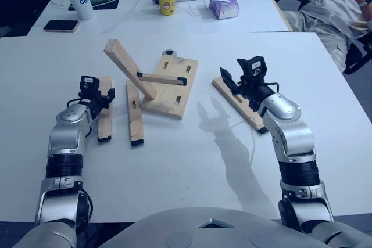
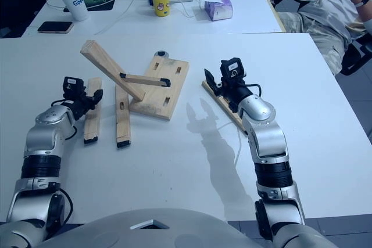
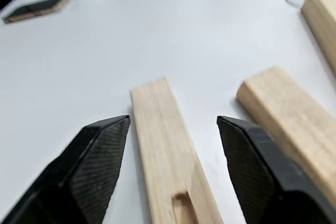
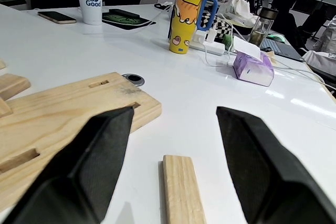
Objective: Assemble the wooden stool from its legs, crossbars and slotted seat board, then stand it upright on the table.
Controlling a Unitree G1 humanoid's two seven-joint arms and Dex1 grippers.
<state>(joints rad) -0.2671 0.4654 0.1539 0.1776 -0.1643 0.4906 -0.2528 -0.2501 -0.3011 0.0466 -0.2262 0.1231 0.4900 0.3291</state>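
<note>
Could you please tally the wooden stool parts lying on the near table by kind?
Legs: 4
Crossbars: 1
Slotted seat boards: 1
Total: 6

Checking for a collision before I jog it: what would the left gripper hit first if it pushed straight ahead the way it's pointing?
The left gripper would most likely meet the leftmost wooden leg, lying flat between its open fingers; depth is unclear, so it might skim over.
</note>
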